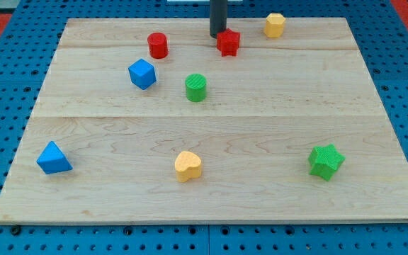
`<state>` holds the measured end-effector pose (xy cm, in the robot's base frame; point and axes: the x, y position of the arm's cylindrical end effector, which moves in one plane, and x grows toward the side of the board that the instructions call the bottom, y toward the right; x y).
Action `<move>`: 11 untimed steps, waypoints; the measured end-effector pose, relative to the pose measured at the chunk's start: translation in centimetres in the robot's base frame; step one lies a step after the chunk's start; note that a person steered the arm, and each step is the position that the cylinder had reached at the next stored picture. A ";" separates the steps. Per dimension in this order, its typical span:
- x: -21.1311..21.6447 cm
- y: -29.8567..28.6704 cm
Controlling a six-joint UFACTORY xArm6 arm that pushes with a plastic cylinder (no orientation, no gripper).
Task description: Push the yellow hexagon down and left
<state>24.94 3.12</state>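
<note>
Camera view: no gripper is fitted, only a rod whose tip [218, 36] is placed beside the red star [228, 42]. The yellow hexagon [275, 25], near the desk's [261, 142] top edge, is not yet reached; an approach from its upper right is judged needed.

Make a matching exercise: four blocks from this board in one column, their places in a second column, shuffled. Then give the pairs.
Blocks:
1. yellow hexagon
2. green star
3. blue pyramid
4. red star

Places:
A. view's bottom left
B. right beside my tip
C. view's top right
D. view's bottom right

Pairs: 1-C, 2-D, 3-A, 4-B
</note>
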 end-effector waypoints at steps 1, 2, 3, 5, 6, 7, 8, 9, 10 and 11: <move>0.3 2.6; -3.8 3.8; -5.7 3.5; -5.1 16.7; -2.5 16.8; 1.3 16.9; -2.6 18.7; -2.1 21.2; 1.3 20.5; 4.2 17.9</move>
